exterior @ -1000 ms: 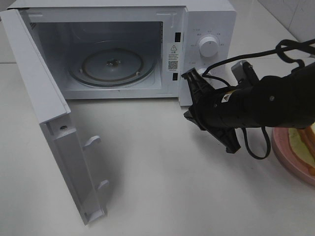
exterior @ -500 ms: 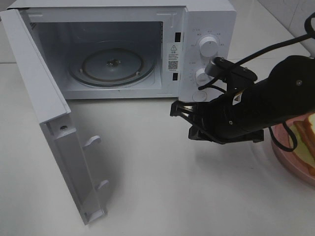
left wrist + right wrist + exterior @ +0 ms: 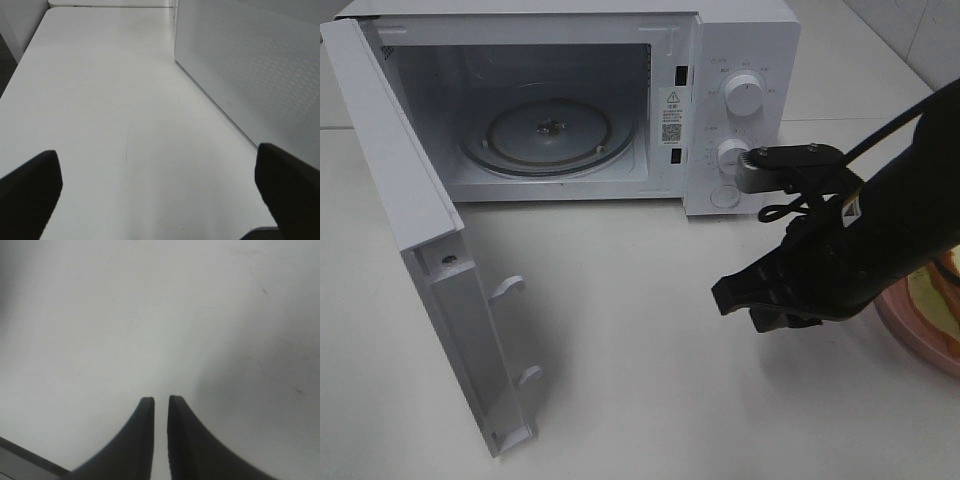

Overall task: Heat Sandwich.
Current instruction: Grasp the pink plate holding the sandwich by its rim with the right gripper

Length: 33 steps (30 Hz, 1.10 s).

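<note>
Only a pale yellow sliver of the sandwich shows at the right edge of the exterior view, lying on a round pink plate; my right arm covers most of it. My right gripper hangs low over the table in front of the microwave's control panel, left of the plate, pointing left. In the right wrist view the right gripper has its fingers a narrow slit apart with nothing between them. My left gripper is wide open and empty over bare table, beside a perforated white panel.
The white microwave stands at the back with its door swung fully open to the left. Its glass turntable carries nothing. Two knobs sit on its right panel.
My right arm has turned and shifted a little down and rightward, in front of the microwave's control panel. Its fingers have parted slightly. The left gripper has stayed open.
</note>
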Motion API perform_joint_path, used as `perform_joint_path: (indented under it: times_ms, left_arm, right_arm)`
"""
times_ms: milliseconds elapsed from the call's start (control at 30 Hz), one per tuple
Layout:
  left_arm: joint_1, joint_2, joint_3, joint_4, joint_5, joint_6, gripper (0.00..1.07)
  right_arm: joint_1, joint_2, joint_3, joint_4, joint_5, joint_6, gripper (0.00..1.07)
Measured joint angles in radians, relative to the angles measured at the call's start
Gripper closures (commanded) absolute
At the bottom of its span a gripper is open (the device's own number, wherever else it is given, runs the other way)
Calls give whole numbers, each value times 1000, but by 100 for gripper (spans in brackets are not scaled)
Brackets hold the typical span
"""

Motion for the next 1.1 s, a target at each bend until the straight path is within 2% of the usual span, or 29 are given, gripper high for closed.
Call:
perform_joint_path:
  times_ms: [167, 200, 233, 300, 333, 367, 467, 500, 533, 633, 1100]
  left_arm:
    - [0, 0, 0, 0, 0, 0, 7]
    - [0, 0, 0, 0, 0, 0, 7]
    - [0, 0, 0, 0, 0, 0, 7]
    - [0, 0, 0, 0, 0, 0, 7]
    - [0, 0, 0, 0, 0, 0, 7]
    - [0, 0, 0, 0, 0, 0, 7]
    - [0, 0, 0, 0, 0, 0, 7]
    - [0, 0, 0, 0, 0, 0, 7]
    - [0, 0, 0, 0, 0, 0, 7]
    - [0, 0, 0, 0, 0, 0, 7]
    - [0, 0, 0, 0, 0, 0, 7]
  right_arm:
    - [-59, -61, 0, -64, 101, -4, 79]
    - [-71, -71, 0, -71, 112, -4, 72]
    - [-71, -71, 0, -71, 112, -4, 72]
    - [-92, -86, 0, -85, 136, -4, 63]
    - [-117, -97, 0, -99, 156, -4, 54]
    - [-117, -97, 0, -99, 156, -4, 54]
    - [-150, -112, 0, -124, 168, -5, 41]
    - [-167, -121, 0, -142, 173, -5, 30]
    - [-167, -121, 0, -142, 173, -5, 30]
    - [-190, -133, 0, -163, 175, -10, 16]
    - [-281, -138, 0, -178, 197, -62, 17]
